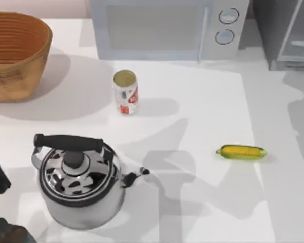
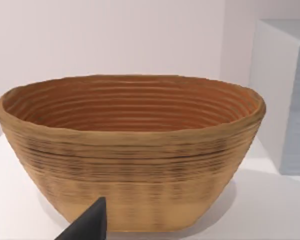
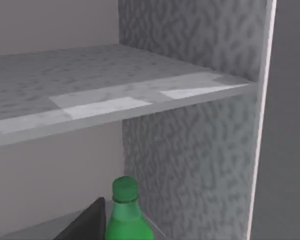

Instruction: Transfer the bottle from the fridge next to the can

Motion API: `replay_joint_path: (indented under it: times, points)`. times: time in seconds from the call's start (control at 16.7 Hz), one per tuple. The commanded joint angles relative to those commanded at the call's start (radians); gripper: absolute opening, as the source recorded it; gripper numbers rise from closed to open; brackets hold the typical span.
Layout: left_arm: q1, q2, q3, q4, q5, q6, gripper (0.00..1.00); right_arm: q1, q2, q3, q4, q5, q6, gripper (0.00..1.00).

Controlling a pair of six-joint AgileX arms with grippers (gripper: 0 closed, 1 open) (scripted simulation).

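Right wrist view: right gripper point(image 3: 92, 220) reaching the bottle point(image 3: 126, 212) inside the fridge point(image 3: 190, 100) (grip state, can't tell), so next it needs to close on it.

I see the small white drink can point(image 1: 125, 92) upper centre in my top view, before the pale grey microwave point(image 1: 164, 28). The dark grey fridge point(image 1: 286, 33) sits upper right; inside it, under a shelf point(image 3: 115, 95), stands the slim green plastic bottle point(image 3: 126, 212).

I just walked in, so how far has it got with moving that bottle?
Early stage. The right tool is inside the fridge, beside the green bottle under a shelf; whether it grips it I cannot tell. The can stands alone by the microwave. Carrying the bottle there remains.
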Motion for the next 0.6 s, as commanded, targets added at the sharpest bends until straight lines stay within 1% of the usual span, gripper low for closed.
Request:
replay_joint_path:
  times: [0.36, 0.6]
  points:
    - [0.000, 0.000, 0.000, 0.000, 0.000, 0.000, 1.00, 0.032, 0.656, 0.373, 0.238, 0.313, -0.003, 1.00]
    - [0.000, 0.000, 0.000, 0.000, 0.000, 0.000, 1.00, 0.045, 0.985, 0.566, 0.365, 0.470, -0.003, 1.00]
